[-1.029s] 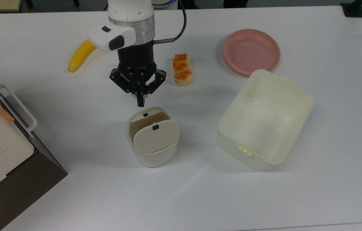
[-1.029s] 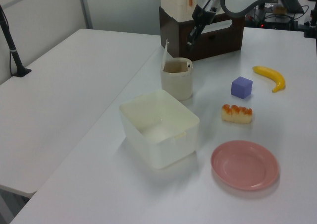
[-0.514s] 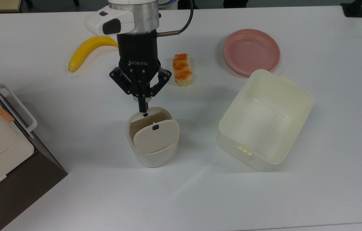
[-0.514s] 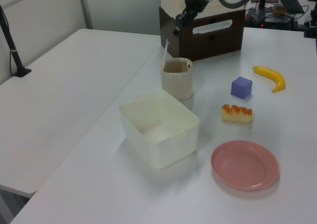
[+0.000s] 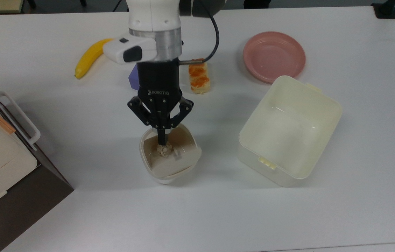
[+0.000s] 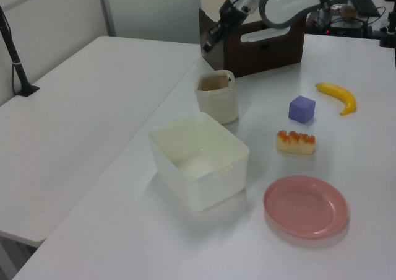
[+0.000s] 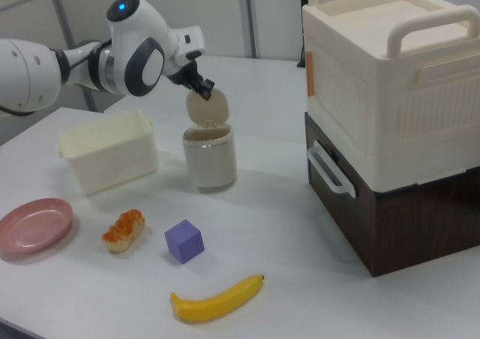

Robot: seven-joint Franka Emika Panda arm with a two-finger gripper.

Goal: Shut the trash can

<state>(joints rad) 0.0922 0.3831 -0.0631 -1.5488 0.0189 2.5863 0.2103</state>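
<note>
The white table [image 5: 61, 217] carries everything. At the top view's left edge stands a dark brown box [image 7: 390, 226] with a cream lidded container [image 7: 390, 91] stacked on it. A lidless cream rectangular tub [image 5: 290, 131] sits to the top view's right of the middle, with a pink plate [image 5: 274, 56] just beyond it. The white robot arm [image 5: 153, 21] reaches down from the table's far side over the trash can [image 5: 169, 157], a small cream-white bin near the table's middle, between the brown box and the tub. In the right view its beige flap lid [image 7: 208, 108] stands raised above the rim, and the gripper [image 7: 204, 91] touches the lid's upper edge; the fingers are pressed together with nothing between them. A yellow banana [image 5: 89, 59], an orange-topped pastry [image 5: 198, 77] and a purple cube [image 6: 302, 109] lie behind the bin in the top view
</note>
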